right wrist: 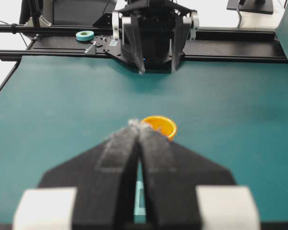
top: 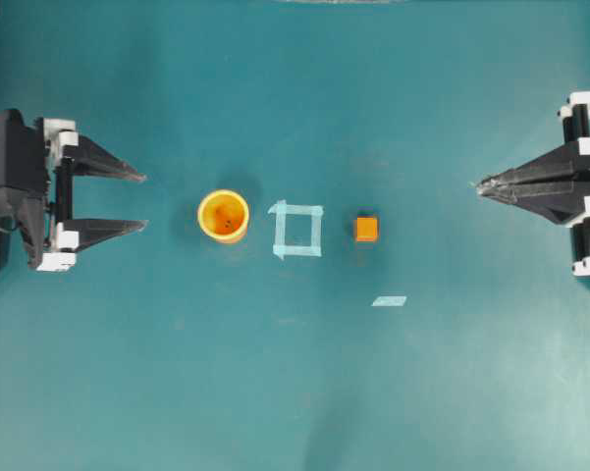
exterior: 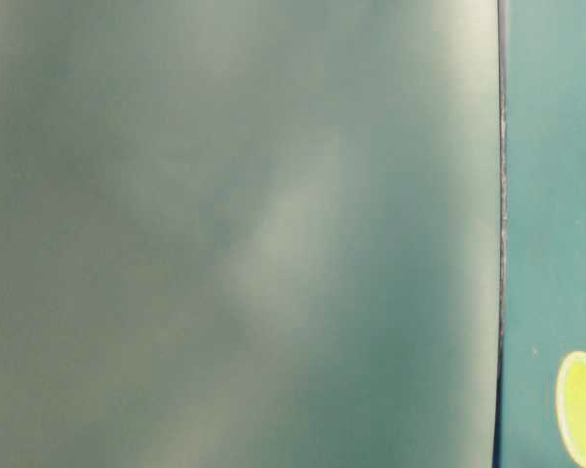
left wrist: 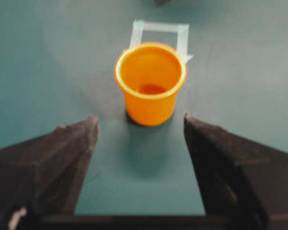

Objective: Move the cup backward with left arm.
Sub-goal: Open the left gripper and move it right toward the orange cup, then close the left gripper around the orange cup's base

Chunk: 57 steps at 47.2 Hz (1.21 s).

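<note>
My left pincer (top: 137,202) stands spread wide, gripping nothing. The cup (top: 223,215) sits upright on the worktop (top: 295,392) just beyond my fingertips, centred on their gap, beside the taped square (top: 298,230). My right pincer (top: 483,184), pressed together, is far off.

Cup (top: 223,215): small, round, orange-yellow, lighter rim; upright, mouth up, on the teal table just left of a tape square (top: 298,230)
</note>
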Motion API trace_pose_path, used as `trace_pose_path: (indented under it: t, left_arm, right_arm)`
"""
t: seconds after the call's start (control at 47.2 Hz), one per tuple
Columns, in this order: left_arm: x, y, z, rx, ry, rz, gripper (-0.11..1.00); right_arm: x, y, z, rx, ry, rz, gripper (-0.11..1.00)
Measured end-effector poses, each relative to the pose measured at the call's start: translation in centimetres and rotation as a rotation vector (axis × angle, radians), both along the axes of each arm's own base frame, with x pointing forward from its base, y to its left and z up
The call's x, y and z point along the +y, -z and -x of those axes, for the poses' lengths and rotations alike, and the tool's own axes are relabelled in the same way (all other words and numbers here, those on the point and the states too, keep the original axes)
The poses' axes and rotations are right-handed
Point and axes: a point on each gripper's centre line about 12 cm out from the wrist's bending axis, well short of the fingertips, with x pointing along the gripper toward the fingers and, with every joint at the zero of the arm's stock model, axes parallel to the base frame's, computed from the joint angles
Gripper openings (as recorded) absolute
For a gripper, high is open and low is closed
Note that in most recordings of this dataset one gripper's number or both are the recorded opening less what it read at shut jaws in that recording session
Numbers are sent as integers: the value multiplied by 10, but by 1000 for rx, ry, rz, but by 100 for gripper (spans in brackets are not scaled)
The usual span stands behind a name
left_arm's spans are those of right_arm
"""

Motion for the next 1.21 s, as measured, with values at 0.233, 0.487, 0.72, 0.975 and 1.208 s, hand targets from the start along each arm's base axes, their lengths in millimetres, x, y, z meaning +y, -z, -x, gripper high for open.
trace_pose_path:
  t: [0.233, 0.487, 0.72, 0.975, 1.208]
  left_arm:
    - [2, 26, -14, 51, -6, 11, 72]
    - [-7, 47, -46, 97, 30, 28, 74]
    - [-11, 70, -67, 162, 37, 53, 82]
    - [-4, 72, -67, 163, 15, 54, 82]
    - [-3, 67, -73, 131, 15, 49, 82]
  right_arm:
    - [0, -1, 0, -3, 0, 0, 0]
    - [0, -9, -1, -21, 0, 0, 0]
    - [0, -10, -1, -26, 0, 0, 0]
    - [0, -11, -1, -28, 0, 0, 0]
    - [0, -10, -1, -18, 0, 0, 0]
